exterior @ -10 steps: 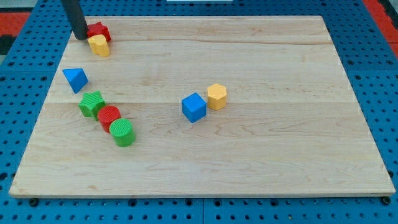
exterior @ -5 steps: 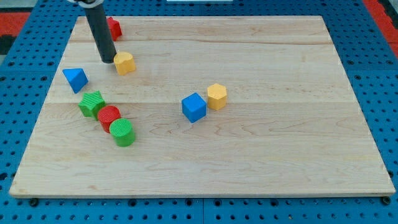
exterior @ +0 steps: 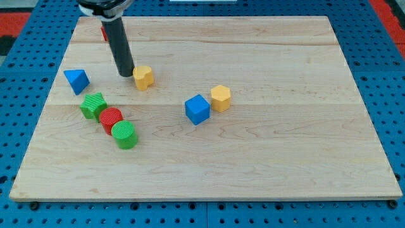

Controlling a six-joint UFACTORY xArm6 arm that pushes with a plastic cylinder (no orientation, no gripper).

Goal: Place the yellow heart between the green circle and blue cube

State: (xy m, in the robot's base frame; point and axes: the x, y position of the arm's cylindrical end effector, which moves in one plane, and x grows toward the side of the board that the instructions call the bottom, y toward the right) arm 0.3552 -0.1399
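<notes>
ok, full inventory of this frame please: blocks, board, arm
yellow heart block: 1, yellow, upper left of centre, just right of my tip
yellow hexagonal block: 1, yellow, centre, touching the blue cube's right side
blue cube block: 1, blue, centre
blue triangular block: 1, blue, left edge
green star-shaped block: 1, green, left, below the blue triangle
red cylinder block: 1, red, between the green star and green cylinder
green circle (cylinder) block: 1, green, lower left
red block: 1, red, top left, mostly hidden behind the rod, shape unclear
wooden board: 1, light wood, on a blue pegboard
my tip: 1, dark rod end, close against the yellow heart's left side
</notes>
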